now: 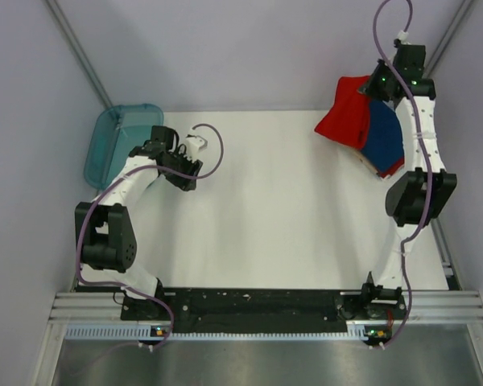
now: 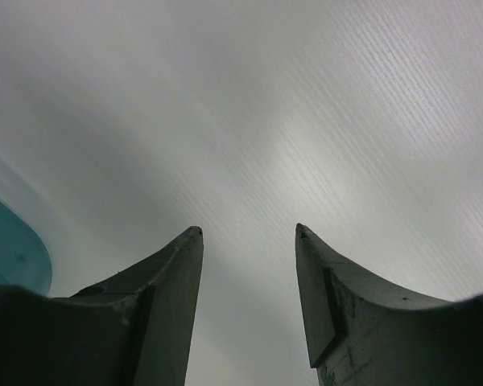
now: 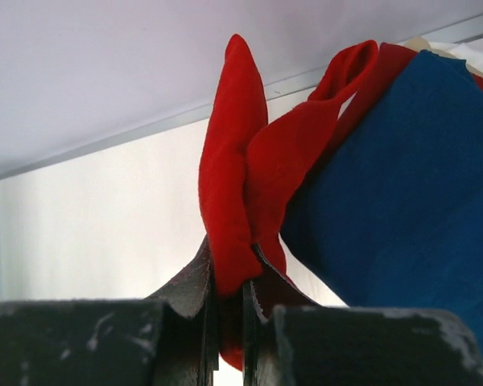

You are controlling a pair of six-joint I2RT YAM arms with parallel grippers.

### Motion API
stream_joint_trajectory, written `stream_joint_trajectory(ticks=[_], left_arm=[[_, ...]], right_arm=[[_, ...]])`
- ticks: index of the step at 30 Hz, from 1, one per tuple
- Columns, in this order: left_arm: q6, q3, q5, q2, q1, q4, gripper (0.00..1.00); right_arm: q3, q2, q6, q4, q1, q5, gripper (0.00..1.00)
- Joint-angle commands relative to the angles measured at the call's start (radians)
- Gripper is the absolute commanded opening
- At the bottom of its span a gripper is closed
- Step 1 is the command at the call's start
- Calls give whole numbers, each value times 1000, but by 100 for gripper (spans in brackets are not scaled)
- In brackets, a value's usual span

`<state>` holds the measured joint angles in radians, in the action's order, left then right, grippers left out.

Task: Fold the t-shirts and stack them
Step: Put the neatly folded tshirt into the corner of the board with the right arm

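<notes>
A red shirt hangs from the right gripper over a folded stack with a navy shirt on top at the far right corner of the table [image 1: 274, 209], right under the right arm's wrist. The red shirt [image 1: 344, 117] spreads leftward in a rumpled wedge, and the navy shirt [image 1: 384, 133] lies just to its right, touching it. The red one partly overlaps the navy along their shared edge. A red strip [image 1: 396, 167] shows along the navy shirt's near edge, but whether it belongs to the same red shirt cannot be told. The right gripper [image 3: 232, 277] is raised above this pile, and its jaws are clenched on a fold of the red shirt. In the right wrist view the cloth is squeezed flat between the two fingers and rises above them in a tall, doubled flap. The navy shirt fills the space just to the right of that flap. The left gripper [image 2: 249, 233] is well apart from the shirts, on the far left of the table just beside the teal tray [image 1: 117, 137]. Its jaws are released, with a plain gap between the fingers and nothing in it. Its wrist view shows only bare white table past the fingertips and a rounded corner of the tray at the left edge.
</notes>
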<state>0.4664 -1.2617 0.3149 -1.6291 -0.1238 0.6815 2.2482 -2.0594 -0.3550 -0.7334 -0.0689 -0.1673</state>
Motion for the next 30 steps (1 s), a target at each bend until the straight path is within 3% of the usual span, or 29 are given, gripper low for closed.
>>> stream_joint_trajectory(ticks=[1,8,22,30], left_arm=[[8,-5,-4,20,6,0,54],[6,-1,-8,15,6,1,54],[15,5,-2,11,6,4,54],[17,5,-5,9,6,6,54]], right_arm=[[63,85,-93,46,-66,-73,0],[25,110,-128,77,-169,-90,0],[-398,189,-176,236,-348,-80,0],[-403,144,-104,258,-373,-74,0]])
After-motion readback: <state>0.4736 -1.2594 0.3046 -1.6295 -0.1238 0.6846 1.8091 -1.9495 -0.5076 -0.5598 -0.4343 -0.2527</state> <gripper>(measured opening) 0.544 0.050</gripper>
